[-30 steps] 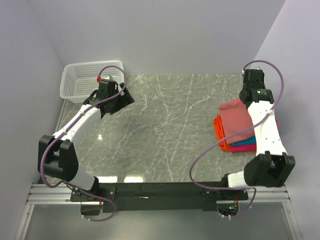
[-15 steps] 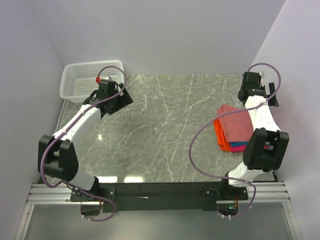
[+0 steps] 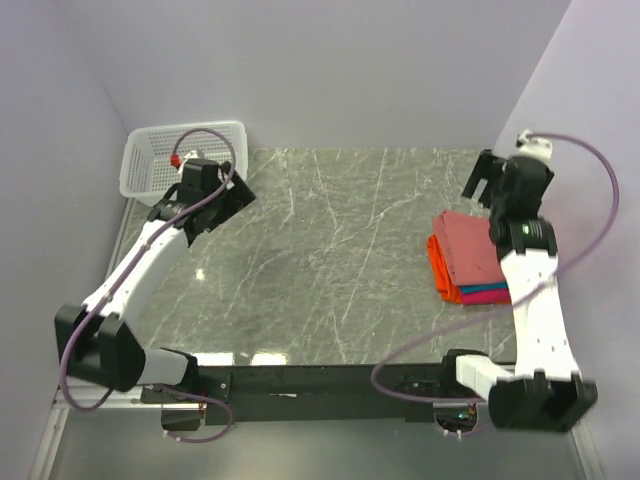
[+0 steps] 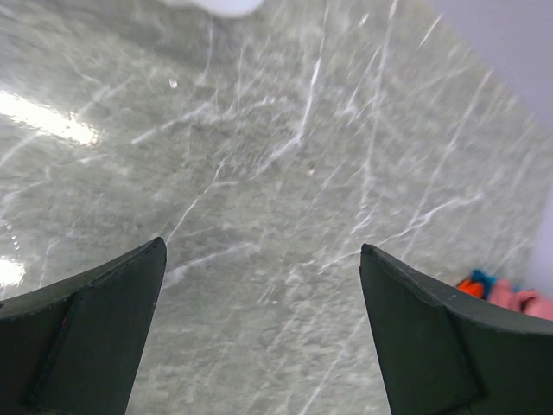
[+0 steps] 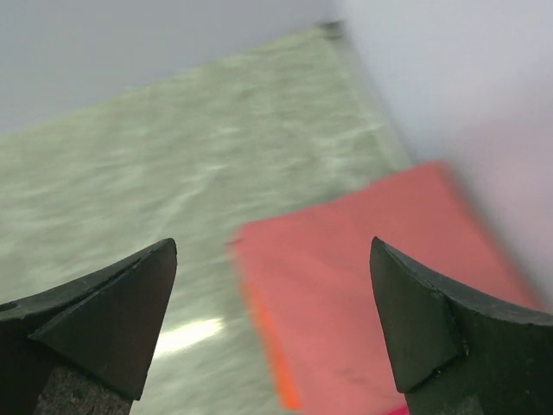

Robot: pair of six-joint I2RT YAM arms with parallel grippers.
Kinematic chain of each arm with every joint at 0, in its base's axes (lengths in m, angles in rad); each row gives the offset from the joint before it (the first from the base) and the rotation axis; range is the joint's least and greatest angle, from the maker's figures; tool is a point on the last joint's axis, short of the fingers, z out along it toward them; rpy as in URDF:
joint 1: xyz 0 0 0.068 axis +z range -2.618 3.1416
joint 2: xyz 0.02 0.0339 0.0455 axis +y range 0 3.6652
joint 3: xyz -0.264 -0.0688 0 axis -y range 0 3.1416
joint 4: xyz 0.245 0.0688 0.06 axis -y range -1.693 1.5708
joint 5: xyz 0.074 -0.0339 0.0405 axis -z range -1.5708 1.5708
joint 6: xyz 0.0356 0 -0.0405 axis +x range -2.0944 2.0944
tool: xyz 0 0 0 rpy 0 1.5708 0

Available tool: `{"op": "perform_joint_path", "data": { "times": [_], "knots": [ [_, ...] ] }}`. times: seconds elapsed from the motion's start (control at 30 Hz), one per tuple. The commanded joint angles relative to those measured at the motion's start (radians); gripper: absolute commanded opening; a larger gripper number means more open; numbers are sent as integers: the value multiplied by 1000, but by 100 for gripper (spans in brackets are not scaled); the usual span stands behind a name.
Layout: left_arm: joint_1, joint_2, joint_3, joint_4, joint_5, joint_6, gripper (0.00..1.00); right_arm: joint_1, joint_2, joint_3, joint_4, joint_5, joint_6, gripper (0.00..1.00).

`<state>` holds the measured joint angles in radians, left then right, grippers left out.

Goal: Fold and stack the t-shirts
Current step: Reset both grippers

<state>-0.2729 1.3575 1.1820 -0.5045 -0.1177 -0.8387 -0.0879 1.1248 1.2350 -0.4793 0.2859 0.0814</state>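
right gripper is held open and empty across the counter from the basket, so the folded t-shirts stacked there lie undisturbed; left gripper is held open beside the basket.
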Motion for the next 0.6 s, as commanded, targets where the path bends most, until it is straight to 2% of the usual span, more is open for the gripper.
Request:
{"op": "perform_joint_path", "data": {
  "times": [0.0, 0.1, 0.17, 0.3, 0.4, 0.57],
  "knots": [
    [4, -141, 2, -75, -102, -66, 99, -4, -145, -194, 170, -393, 228, 98],
    [4, -233, -18, -144, -207, -108, 100, -4, -232, -328, 272, -413, 276, 98],
    [4, -291, -50, -187, -273, -135, 99, -3, -253, -359, 269, -357, 281, 99],
    [4, -460, -139, -175, -330, -135, 99, -3, -264, -388, 219, -304, 278, 99],
    [4, -508, -156, -206, -390, -146, 99, -3, -267, -388, 203, -304, 274, 99],
    [4, -505, -113, -243, -413, -139, 99, -3, -264, -368, 200, -306, 276, 99]
  ]
}}
